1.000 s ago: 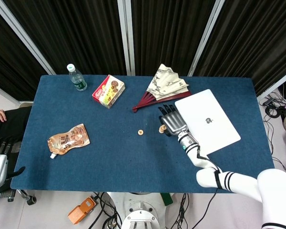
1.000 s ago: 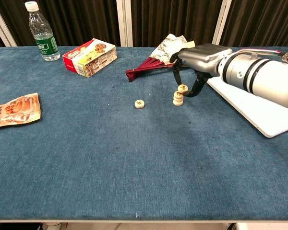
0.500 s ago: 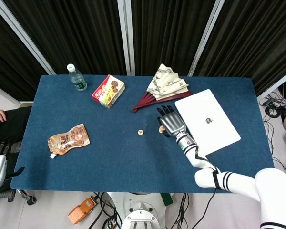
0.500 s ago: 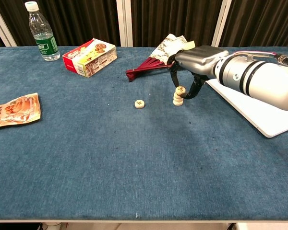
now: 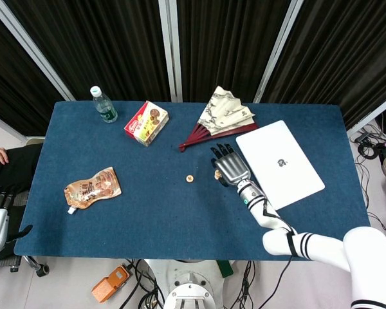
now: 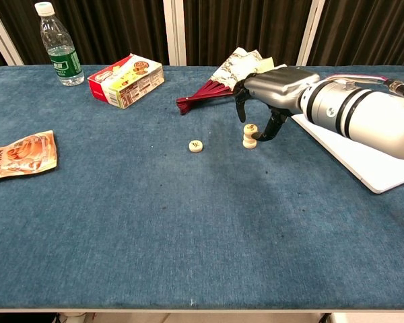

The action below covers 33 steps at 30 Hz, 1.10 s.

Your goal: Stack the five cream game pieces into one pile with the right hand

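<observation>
Since a second ago your right hand [image 6: 273, 94] has let the top piece settle onto the pile [image 6: 250, 136], which stands upright, its long axis vertical, mid-table beside the white laptop [image 6: 363, 158]. Your fingers [image 6: 240, 102] now arch apart over it, thumb beside it, gripping nothing. One cream piece [image 6: 196, 145] lies flat, left of the pile.

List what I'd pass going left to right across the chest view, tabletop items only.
Orange snack pouch → clear plastic water bottle → red snack box → lone cream game piece → stack of cream game pieces → white laptop.
</observation>
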Motion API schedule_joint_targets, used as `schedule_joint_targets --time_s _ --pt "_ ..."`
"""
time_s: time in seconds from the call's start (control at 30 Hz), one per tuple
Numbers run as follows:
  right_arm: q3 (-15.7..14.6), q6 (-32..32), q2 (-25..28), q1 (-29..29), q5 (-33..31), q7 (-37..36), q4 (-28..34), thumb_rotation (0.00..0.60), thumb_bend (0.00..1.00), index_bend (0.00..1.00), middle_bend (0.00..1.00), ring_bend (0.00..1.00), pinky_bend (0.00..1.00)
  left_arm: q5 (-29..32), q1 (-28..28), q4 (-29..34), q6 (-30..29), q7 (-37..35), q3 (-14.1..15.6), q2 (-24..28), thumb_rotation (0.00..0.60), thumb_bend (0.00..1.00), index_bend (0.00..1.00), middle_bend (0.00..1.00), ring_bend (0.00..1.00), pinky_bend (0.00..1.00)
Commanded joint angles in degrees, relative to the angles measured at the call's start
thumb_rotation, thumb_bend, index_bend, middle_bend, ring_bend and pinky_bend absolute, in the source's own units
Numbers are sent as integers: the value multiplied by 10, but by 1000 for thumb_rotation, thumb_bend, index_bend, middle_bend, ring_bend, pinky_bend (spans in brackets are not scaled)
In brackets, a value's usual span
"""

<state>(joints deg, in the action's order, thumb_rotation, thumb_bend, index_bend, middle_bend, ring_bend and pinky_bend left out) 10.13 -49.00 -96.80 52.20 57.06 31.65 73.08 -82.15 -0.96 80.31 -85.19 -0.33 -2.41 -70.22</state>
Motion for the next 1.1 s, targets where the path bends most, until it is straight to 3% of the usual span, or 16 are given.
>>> schedule_joint_targets --time_s 0.03,0.2,0.33,0.6,1.1 --pt "2 -8 4 -2 10 -9 12 600 454 457 145 87 119 0 0 -2 0 -2 0 -1 600 0 137 104 77 4" --pt "4 -16 13 0 31 -16 52 600 453 450 145 87 119 -1 -1 -2 1 -3 0 -2 600 0 137 105 77 4" --pt "4 -2 -2 16 5 17 54 600 429 440 145 87 119 -4 1 -1 -3 -2 2 -2 600 0 137 105 77 4" --pt "10 12 -63 51 -49 66 3 600 424 446 145 87 119 1 10 -5 -8 -7 5 -1 600 0 136 105 77 4" --pt "22 38 -132 93 -70 77 -94 600 426 459 146 87 119 7 19 -19 -9 -22 5 -4 600 0 137 105 77 4"
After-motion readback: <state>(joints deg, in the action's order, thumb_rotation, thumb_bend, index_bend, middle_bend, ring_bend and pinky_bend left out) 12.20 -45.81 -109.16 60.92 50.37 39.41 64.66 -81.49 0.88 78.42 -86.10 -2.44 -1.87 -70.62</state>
